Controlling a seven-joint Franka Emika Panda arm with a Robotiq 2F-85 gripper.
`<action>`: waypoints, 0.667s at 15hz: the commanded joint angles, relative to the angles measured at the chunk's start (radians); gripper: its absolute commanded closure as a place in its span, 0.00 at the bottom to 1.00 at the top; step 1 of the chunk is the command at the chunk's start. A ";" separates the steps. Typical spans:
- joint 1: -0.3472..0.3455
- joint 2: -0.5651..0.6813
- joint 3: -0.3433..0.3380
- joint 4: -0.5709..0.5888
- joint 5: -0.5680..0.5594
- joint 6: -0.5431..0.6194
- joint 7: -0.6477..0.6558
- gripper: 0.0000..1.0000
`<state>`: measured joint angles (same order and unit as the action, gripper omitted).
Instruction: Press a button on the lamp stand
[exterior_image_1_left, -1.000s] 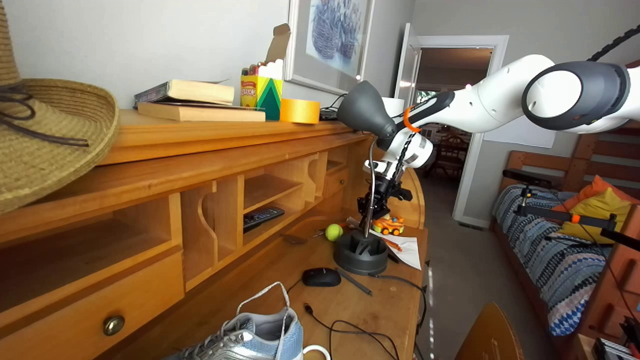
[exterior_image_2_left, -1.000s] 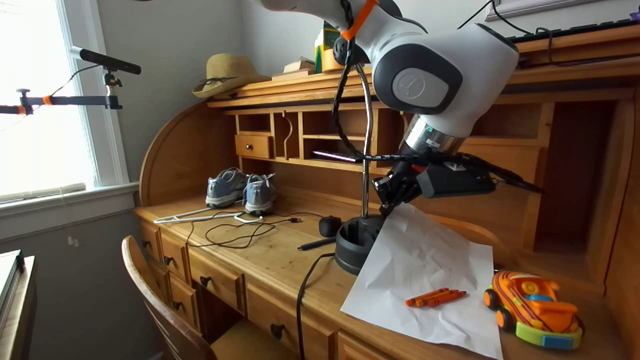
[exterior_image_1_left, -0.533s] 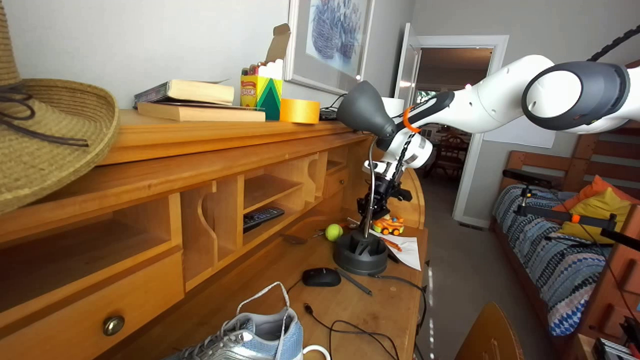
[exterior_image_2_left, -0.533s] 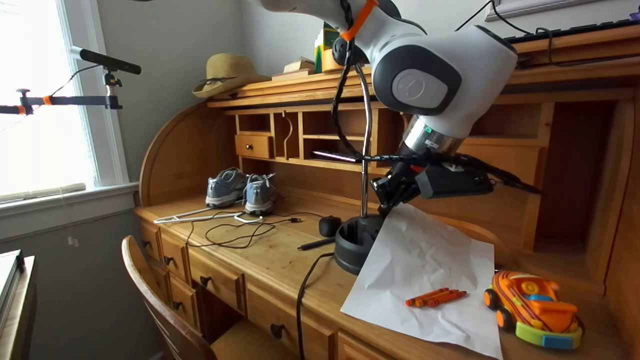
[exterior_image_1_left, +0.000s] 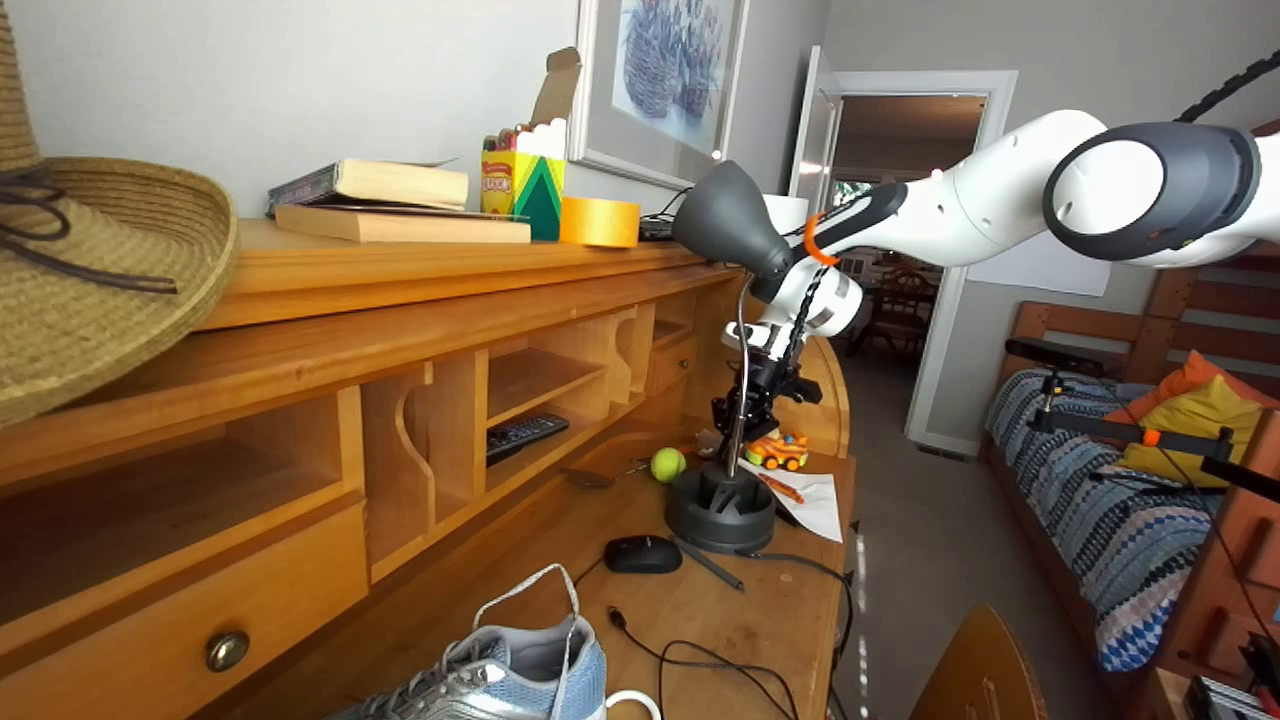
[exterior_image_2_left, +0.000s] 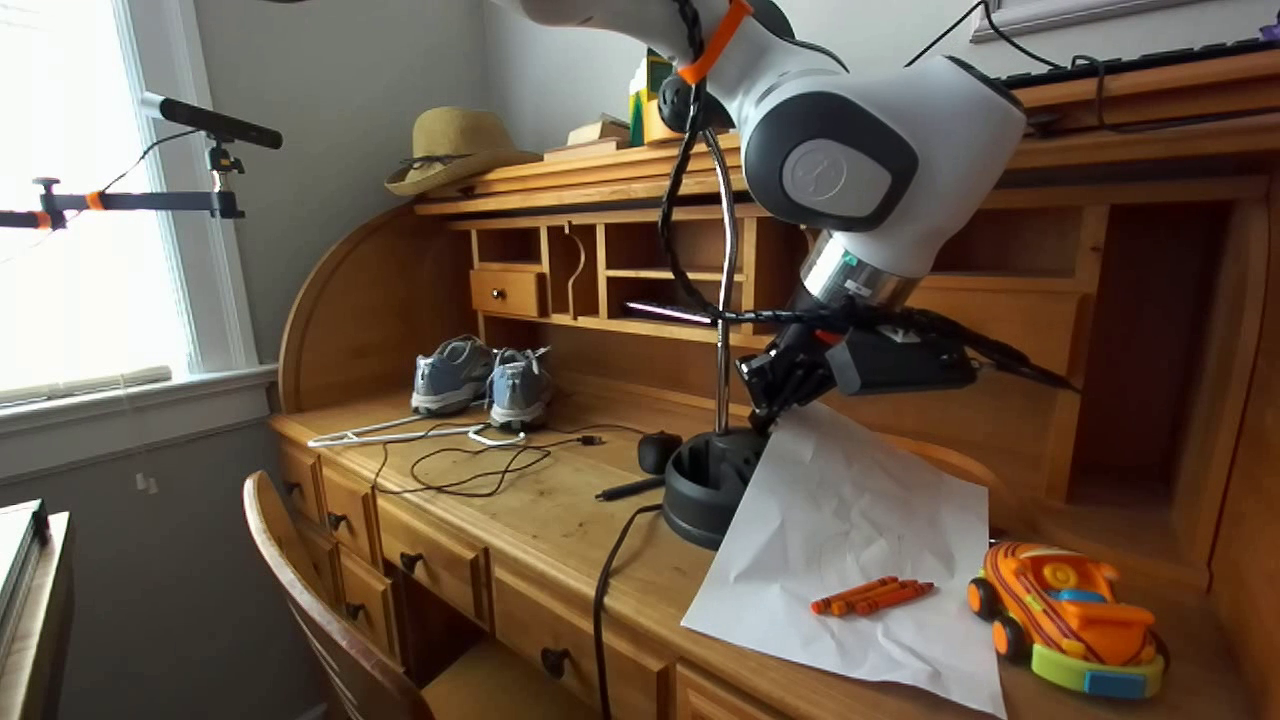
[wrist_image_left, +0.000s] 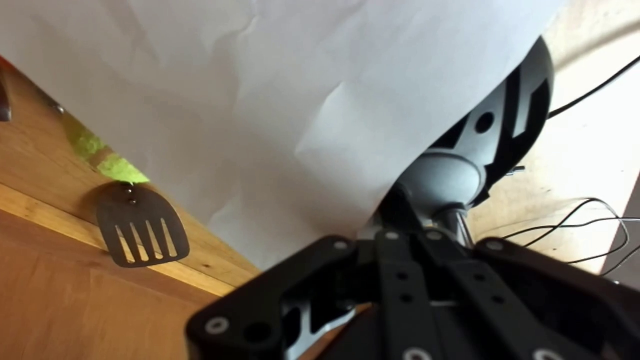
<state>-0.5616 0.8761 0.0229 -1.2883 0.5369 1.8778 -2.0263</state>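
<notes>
Lamp stem (exterior_image_2_left: 729, 265) glossy metal, base (exterior_image_1_left: 720, 528) matt plastic

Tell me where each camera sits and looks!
An exterior view: near the orange toy car, facing blue-grey shoes; white arm and black gripper show.
An exterior view: near the tan straw hat, facing along the brown wooden desk; arm and gripper show.
Wrist view: on the arm, facing crumpled white paper; gripper shows.
Both exterior views share the round dark lamp base.

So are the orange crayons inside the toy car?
No, in an exterior view the orange crayons lie on the white paper, apart from the toy car.
</notes>
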 joint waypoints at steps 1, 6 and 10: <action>0.014 0.022 -0.002 -0.003 -0.044 -0.013 -0.006 1.00; 0.042 0.001 -0.018 -0.020 -0.073 0.039 -0.015 1.00; 0.055 -0.012 -0.023 -0.024 -0.090 0.061 -0.015 1.00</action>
<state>-0.5289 0.8675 0.0122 -1.2841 0.4731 1.8881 -2.0276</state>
